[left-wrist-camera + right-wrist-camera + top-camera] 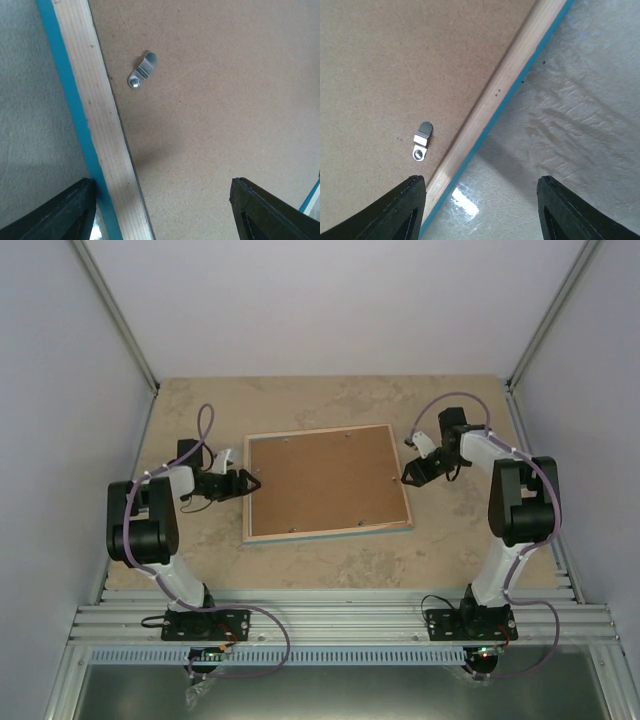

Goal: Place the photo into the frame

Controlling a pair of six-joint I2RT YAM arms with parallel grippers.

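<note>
The frame (330, 531) lies face down in the middle of the table, pale wooden back edges up, with a thin turquoise line along its sides. A brown backing panel (325, 480) fills it. The photo is hidden. My left gripper (248, 483) is open at the frame's left edge; in the left wrist view the gripper (161, 192) straddles the wooden edge (100, 115) without touching it. At the right edge my right gripper (410, 477) is open. In the right wrist view that gripper (481, 187) spans the frame's edge (495, 95) and bare table, holding nothing.
Small metal turn clips (142, 70) (422, 141) sit on the backing panel (215, 110) near the frame's edges. The beige marbled tabletop (570, 125) surrounds the frame. White walls with metal rails enclose the table on three sides.
</note>
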